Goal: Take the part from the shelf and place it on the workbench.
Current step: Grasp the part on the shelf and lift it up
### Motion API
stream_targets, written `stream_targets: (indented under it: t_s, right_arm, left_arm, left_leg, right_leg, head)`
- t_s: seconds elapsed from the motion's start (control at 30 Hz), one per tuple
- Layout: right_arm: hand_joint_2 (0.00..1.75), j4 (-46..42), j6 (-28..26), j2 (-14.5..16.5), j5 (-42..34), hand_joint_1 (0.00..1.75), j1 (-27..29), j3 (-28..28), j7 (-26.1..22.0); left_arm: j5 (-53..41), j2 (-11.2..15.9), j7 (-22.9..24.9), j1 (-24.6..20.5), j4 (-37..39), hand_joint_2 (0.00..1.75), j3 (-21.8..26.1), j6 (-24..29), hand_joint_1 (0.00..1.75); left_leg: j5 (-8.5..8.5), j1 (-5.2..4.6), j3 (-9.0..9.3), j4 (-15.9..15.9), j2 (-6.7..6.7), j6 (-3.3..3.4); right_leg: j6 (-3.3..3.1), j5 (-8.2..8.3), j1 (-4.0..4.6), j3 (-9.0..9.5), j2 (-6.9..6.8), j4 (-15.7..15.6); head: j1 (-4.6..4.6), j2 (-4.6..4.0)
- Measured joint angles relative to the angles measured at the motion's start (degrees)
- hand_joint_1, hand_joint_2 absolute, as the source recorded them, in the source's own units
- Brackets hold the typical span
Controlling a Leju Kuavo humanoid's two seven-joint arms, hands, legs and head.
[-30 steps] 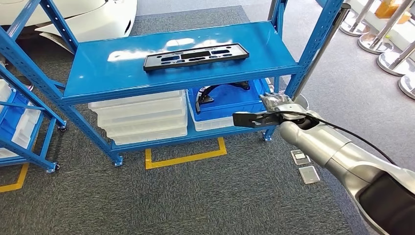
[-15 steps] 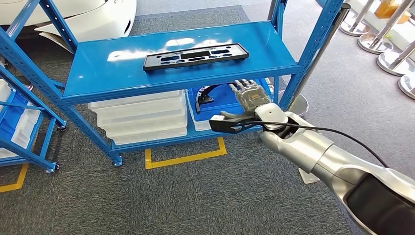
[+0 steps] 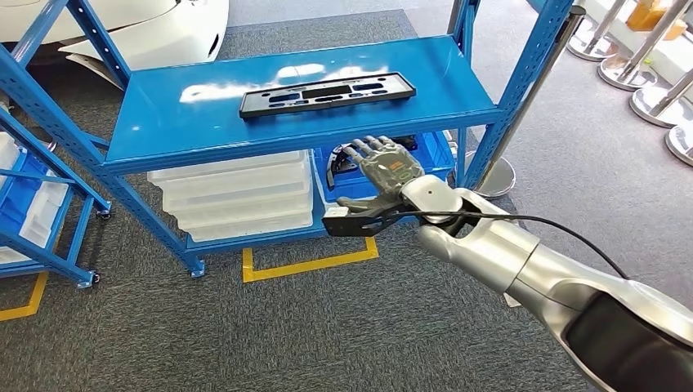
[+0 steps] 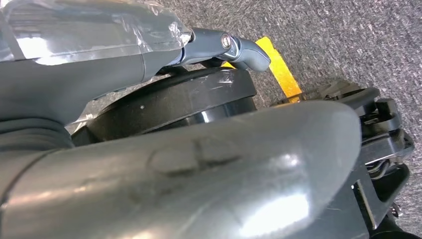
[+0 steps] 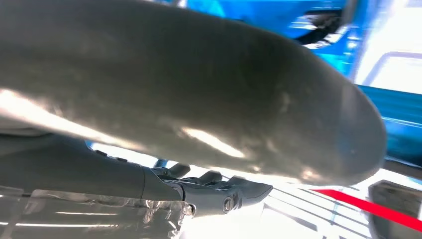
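While the black plate-frame part (image 3: 327, 94) is lying untouched on the blue shelf's (image 3: 163, 135) top deck, the right hand (image 3: 384, 167), fingers spread and empty, is reaching just below it, needing to rise.

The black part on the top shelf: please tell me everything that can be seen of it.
The black part is a long, flat, rectangular frame, plastic by its look, with several cut-out openings along its length. It lies flat on the blue top shelf, slightly angled to the front edge. Nothing touches it; the right robot hand is lower, in front of the shelf.
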Motion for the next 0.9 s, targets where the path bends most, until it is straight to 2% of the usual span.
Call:
stream_targets:
  t_s: [0.27,0.4,0.47,0.53,0.57,0.6,0.63,0.7,0.73,0.77,0.8,0.87,0.9]
  right_arm:
    - [0.00,-0.5,1.2,2.9,0.0,0.00,0.0,0.2,-0.8]
    - [0.00,-0.7,1.2,3.1,-0.3,0.00,0.0,0.2,-0.9]
    - [0.00,-0.8,1.3,3.1,-0.4,0.00,-0.2,0.2,-1.0]
    - [0.00,-0.9,1.4,3.1,-0.5,0.00,-0.1,0.2,-1.0]
    - [0.00,-1.0,1.4,3.2,-0.7,0.00,0.0,0.2,-1.0]
    - [0.00,-1.0,1.5,3.2,-0.7,0.00,0.2,0.2,-1.0]
    - [0.00,-1.0,1.5,3.2,-0.8,0.00,0.3,0.2,-1.0]
    - [0.00,-1.0,1.5,3.1,-0.9,0.00,0.5,0.2,-1.0]
    - [0.00,-1.0,1.5,3.0,-0.9,0.00,0.5,0.2,-1.0]
    - [0.00,-1.0,1.5,3.0,-1.0,0.00,0.6,0.3,-1.0]
    - [0.00,-1.0,1.5,3.0,-1.0,0.00,0.7,0.3,-1.0]
    - [0.00,-1.1,1.5,2.9,-1.0,0.00,1.0,0.3,-1.0]
    - [0.00,-1.1,1.5,2.8,-1.0,0.00,1.1,0.3,-1.0]
  left_arm:
    - [-0.1,0.0,0.9,-0.1,0.0,0.00,-0.8,-0.3,0.00]
    - [0.0,0.1,1.0,-0.2,0.0,0.00,-1.2,-0.2,0.00]
    - [0.0,0.1,1.0,-0.2,0.0,0.00,-1.3,-0.2,0.00]
    - [0.0,0.1,1.0,-0.2,0.0,0.00,-1.3,-0.2,0.00]
    - [0.0,0.1,1.0,-0.2,0.0,0.00,-1.3,-0.2,0.00]
    - [0.0,0.1,1.0,-0.2,0.0,0.00,-1.4,-0.2,0.00]
    - [0.0,0.1,1.0,-0.2,0.0,0.00,-1.4,-0.2,0.00]
    - [0.0,0.1,1.0,-0.2,0.0,0.00,-1.4,-0.2,0.00]
    - [0.0,0.1,1.0,-0.2,0.0,0.00,-1.4,-0.2,0.00]
    - [0.0,0.1,1.0,-0.2,0.0,0.00,-1.4,-0.2,0.00]
    - [0.0,0.2,1.0,-0.3,0.0,0.00,-1.4,-0.2,0.00]
    - [-0.1,0.2,1.1,-0.3,0.1,0.00,-1.4,-0.2,0.00]
    - [-0.1,0.2,1.1,-0.3,0.0,0.00,-1.4,-0.2,0.00]
  left_leg:
    - [-0.12,-0.25,-0.19,0.4,-0.01,0.20]
    - [-0.01,0.01,0.37,-0.7,0.25,1.13]
    - [0.11,0.33,1.04,-1.2,0.50,1.48]
    - [0.01,0.48,1.17,-1.3,0.77,1.54]
    - [-0.13,0.60,1.23,-1.3,0.87,1.47]
    - [-0.32,0.75,1.38,-1.2,0.93,1.30]
    - [-0.61,0.97,1.67,-1.2,0.96,1.02]
    - [-1.54,1.49,2.70,-0.9,1.08,0.14]
    - [-2.00,1.68,3.15,-0.7,1.20,-0.37]
    - [-2.45,1.72,3.33,-0.5,1.33,-0.90]
    - [-2.86,1.67,3.39,-0.3,1.49,-1.41]
    - [-3.40,1.55,3.58,0.1,1.68,-2.16]
    - [-3.49,1.58,3.54,0.9,1.67,-2.43]
  right_leg:
    - [0.15,0.09,-0.16,-0.02,-0.02,-0.1]
    - [0.78,0.66,-0.16,-0.28,-0.34,1.1]
    - [1.09,-0.94,-0.12,-2.13,-1.11,4.3]
    - [1.44,-3.80,-0.33,-6.16,-1.70,11.0]
    - [1.63,-4.66,-0.52,-8.24,-1.81,14.1]
    - [1.87,-4.51,-0.73,-9.58,-1.89,15.6]
    - [2.11,-3.05,-0.98,-9.77,-1.98,14.7]
    - [2.78,1.90,-1.41,-7.53,-2.42,8.0]
    - [2.99,3.24,-1.35,-6.47,-2.68,4.7]
    - [2.79,3.77,-1.23,-5.85,-2.94,2.5]
    - [2.34,3.44,-1.05,-5.79,-3.06,1.8]
    - [0.84,2.79,-0.86,-5.93,-2.97,2.0]
    - [0.31,2.63,-0.84,-5.73,-2.79,2.1]
  head:
    - [-0.24,0.00]
    - [-0.27,0.00]
    - [0.20,0.00]
    - [0.69,0.00]
    - [0.84,0.00]
    - [0.97,0.00]
    - [1.16,0.00]
    - [1.61,0.00]
    - [1.90,0.00]
    - [2.22,0.00]
    - [2.29,0.00]
    - [1.97,0.00]
    - [1.61,0.00]
